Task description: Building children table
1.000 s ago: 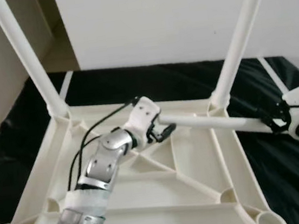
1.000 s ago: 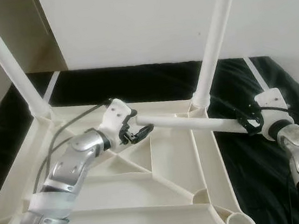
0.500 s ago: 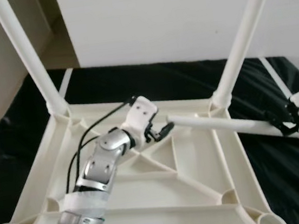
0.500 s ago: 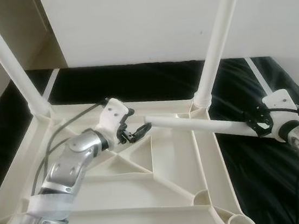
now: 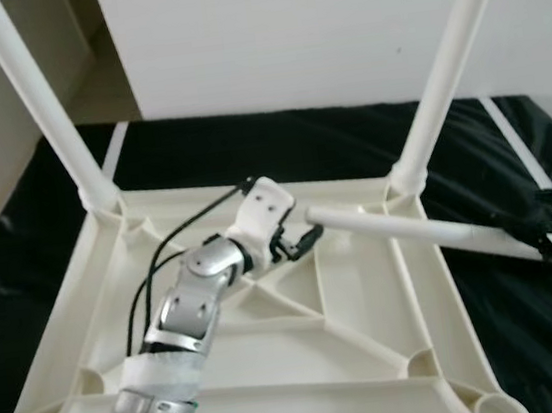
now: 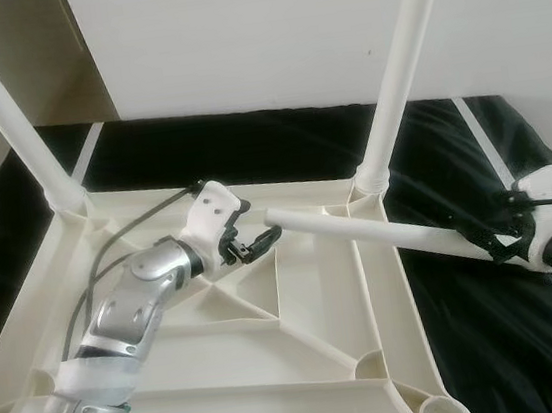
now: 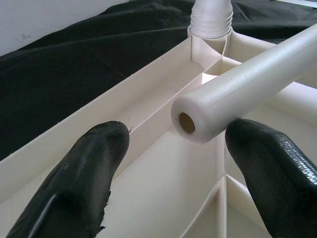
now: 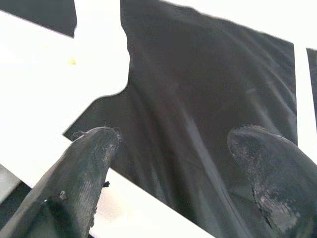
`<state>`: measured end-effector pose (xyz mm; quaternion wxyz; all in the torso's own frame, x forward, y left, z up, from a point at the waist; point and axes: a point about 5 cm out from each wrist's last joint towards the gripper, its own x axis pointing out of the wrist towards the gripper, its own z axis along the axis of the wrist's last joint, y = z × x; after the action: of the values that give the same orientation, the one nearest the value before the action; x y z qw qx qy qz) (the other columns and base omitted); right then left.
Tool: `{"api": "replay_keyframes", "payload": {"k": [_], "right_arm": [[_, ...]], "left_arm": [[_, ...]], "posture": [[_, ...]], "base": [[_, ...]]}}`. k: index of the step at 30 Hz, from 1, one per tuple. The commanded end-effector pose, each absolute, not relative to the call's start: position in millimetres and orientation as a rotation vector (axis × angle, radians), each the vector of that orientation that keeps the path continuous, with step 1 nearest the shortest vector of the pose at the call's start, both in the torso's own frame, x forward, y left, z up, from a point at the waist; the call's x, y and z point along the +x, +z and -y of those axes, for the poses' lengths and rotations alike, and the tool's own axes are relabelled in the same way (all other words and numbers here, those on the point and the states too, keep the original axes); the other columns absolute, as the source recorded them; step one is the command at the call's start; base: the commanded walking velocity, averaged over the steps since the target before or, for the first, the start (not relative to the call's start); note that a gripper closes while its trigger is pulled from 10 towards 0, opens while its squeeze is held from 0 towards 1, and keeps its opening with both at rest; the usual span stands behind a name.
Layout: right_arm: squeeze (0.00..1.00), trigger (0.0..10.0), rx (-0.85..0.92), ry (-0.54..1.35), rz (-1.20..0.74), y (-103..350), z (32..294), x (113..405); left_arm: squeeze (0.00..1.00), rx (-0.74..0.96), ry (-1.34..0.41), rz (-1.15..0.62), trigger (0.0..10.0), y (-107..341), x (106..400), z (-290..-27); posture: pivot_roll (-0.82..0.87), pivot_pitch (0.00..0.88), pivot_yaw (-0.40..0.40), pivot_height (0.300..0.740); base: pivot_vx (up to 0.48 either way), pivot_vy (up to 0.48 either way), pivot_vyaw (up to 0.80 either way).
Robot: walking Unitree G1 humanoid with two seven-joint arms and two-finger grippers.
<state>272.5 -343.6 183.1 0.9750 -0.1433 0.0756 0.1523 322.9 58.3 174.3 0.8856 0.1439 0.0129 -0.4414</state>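
The white plastic tabletop (image 5: 274, 353) lies upside down on a black cloth (image 5: 249, 149), with two legs already standing upright at its far corners: the left one (image 5: 42, 109) and the right one (image 5: 446, 70). The left gripper (image 5: 298, 241) hovers over the ribbed underside, its fingers (image 7: 94, 163) spread apart on either side of the near end of a loose table leg (image 5: 400, 229), not closed on it. That leg slants across the right rim to the right gripper (image 6: 507, 239) at its far end; whether those fingers clamp it cannot be told. Judged light, rigid and smooth, the tube may slip; best grasped near its ends.
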Motion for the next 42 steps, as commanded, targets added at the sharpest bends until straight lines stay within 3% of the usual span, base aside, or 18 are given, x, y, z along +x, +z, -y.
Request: {"api": "replay_keyframes", "payload": {"k": [1,10,19,25,32,42], "right_arm": [[0.00,10.0,-0.248,0.286,-0.144,184,349,268],[0.00,10.0,-0.200,0.328,-0.200,170,350,256],[0.00,10.0,-0.007,0.380,-0.275,143,351,244],[0.00,10.0,-0.010,0.417,-0.309,134,345,241],[0.00,10.0,-0.043,0.506,-0.179,151,321,246],[0.00,10.0,-0.052,0.521,-0.145,159,317,251]], "left_arm": [[0.00,0.301,-0.804,-0.029,10.0,173,329,-62],[0.00,0.302,-0.808,-0.021,10.0,175,330,-60],[0.00,0.299,-0.825,-0.015,10.0,176,330,-57],[0.00,0.300,-0.828,-0.013,10.0,176,331,-56],[0.00,0.313,-0.803,0.018,10.0,181,337,-52],[0.00,0.396,-0.880,0.124,10.0,192,337,-50]], "posture": [[-0.04,0.102,-0.013,0.740],[-0.05,0.099,-0.005,0.740],[-0.05,0.088,0.009,0.740],[-0.05,0.081,0.009,0.740],[-0.06,0.069,0.006,0.740],[-0.05,0.059,-0.003,0.740]], "base": [[0.000,0.000,0.00],[0.000,0.000,0.00],[0.000,0.000,0.00],[0.000,0.000,0.00],[0.000,0.000,0.00],[0.000,0.000,0.00]]}}
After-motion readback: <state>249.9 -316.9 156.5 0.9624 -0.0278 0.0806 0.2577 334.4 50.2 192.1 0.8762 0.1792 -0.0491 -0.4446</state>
